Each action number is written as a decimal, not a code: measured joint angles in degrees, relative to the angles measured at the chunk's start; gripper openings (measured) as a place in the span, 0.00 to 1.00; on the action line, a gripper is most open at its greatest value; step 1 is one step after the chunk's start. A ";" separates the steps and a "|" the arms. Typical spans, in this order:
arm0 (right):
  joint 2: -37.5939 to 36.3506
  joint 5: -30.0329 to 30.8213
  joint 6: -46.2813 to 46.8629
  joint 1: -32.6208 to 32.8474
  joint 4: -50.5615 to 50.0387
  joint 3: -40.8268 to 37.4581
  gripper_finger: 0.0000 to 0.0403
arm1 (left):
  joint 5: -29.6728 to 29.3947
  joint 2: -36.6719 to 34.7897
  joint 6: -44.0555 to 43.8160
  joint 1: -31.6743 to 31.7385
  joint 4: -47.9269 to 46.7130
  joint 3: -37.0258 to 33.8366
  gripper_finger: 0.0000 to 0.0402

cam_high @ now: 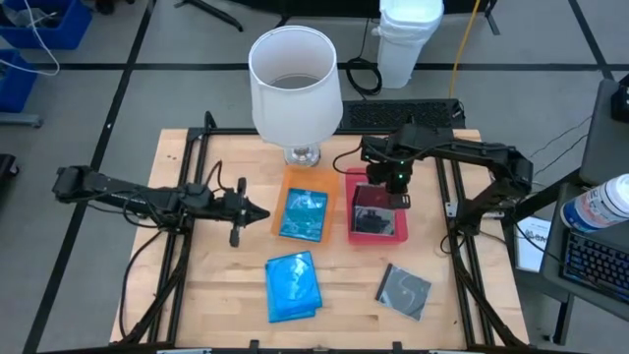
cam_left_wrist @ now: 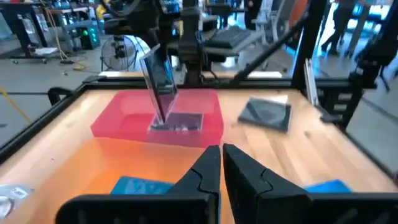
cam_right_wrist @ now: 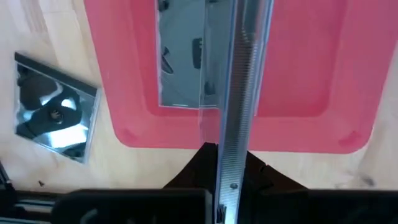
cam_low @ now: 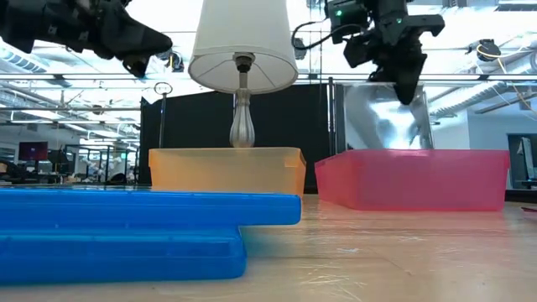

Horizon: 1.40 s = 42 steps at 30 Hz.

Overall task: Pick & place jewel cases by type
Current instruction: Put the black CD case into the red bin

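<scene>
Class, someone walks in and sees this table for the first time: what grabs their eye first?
The big white lamp at the table's back edge, then the right end effector holding a clear jewel case on edge over the red tray. Bright blue jewel cases are stacked in front of the orange tray.

I am operating in a robotics lab or workshop. The wooden table [cam_high: 226, 295] sits in a black metal frame [cam_high: 462, 246] on a grey tiled floor. Blue storage bins [cam_high: 39, 25] stand at 10 o'clock. The low view shows an open industrial hall with exposed ceiling ducts [cam_low: 50, 96] and monitors [cam_low: 33, 151].
</scene>
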 joint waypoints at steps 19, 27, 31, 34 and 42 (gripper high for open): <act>10.19 -14.19 -8.85 -1.23 7.64 -8.16 0.03 | -2.06 -0.50 2.46 -0.55 -0.76 0.00 0.08; 11.05 -11.34 -9.22 -2.44 7.80 -8.16 0.04 | -2.06 -0.50 3.09 -0.53 -0.86 0.02 0.02; 10.79 -4.46 -8.85 -2.40 7.83 -8.15 0.09 | -2.08 -0.49 3.09 -0.53 -1.84 0.02 0.02; 10.92 -0.86 -8.76 -2.43 8.37 -8.15 0.16 | -2.52 -0.50 2.74 -0.53 -1.86 0.04 0.06; 11.03 8.88 -4.87 -2.45 9.73 -8.25 0.36 | -2.48 -0.50 1.50 -0.53 -2.03 0.04 0.10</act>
